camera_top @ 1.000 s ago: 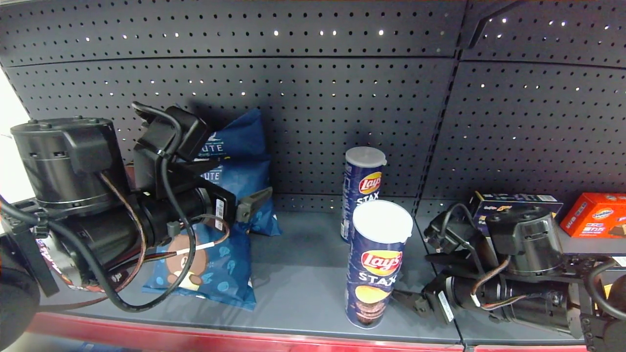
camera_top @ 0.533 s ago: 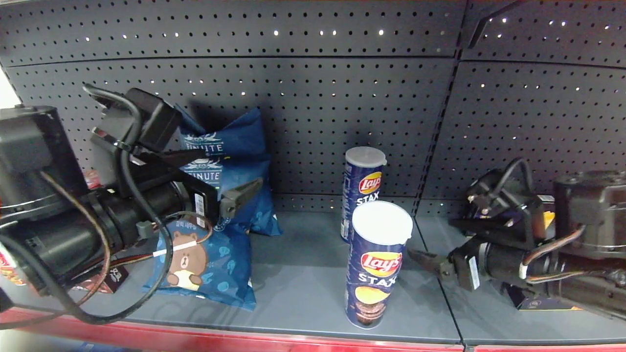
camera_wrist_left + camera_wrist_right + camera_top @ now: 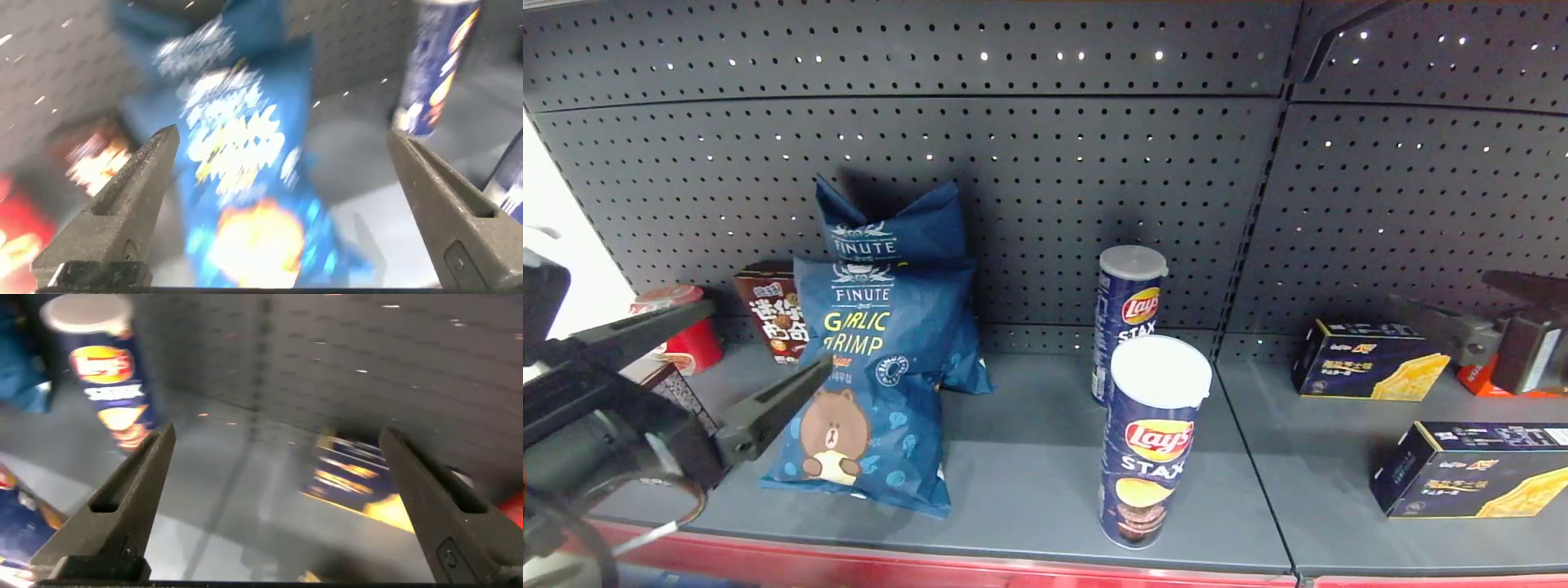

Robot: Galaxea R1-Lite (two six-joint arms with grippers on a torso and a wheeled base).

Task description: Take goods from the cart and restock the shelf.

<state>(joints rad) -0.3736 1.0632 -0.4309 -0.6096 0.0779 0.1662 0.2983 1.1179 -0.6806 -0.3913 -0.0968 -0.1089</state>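
Blue snack bags [image 3: 882, 318] lean on the shelf's pegboard back, and a bear-print bag [image 3: 866, 445] lies in front of them. Two tall blue chip cans stand mid-shelf, one at the front [image 3: 1152, 441] and one behind it [image 3: 1129, 314]. My left gripper [image 3: 771, 335] is open at the lower left, just short of the bags, holding nothing. In the left wrist view, that gripper [image 3: 282, 137] faces the blurred bags [image 3: 237, 163]. Far right, my right gripper [image 3: 1439, 287] is open and empty above the boxes. The right wrist view has that gripper [image 3: 276, 434] facing a can [image 3: 102, 367] and a box [image 3: 359, 482].
Two dark flat boxes lie on the right shelf bay, one at the back [image 3: 1368, 359] and one nearer the front [image 3: 1470, 469]. A red cup [image 3: 678, 327] and a brown box [image 3: 768, 314] stand at the far left. The grey shelf [image 3: 1021, 457] has bare room between bags and cans.
Both arms have pulled back off the shelf, the left toward the lower left and the right toward the right edge. That uncovered the bags and the boxes. Neither can moved.
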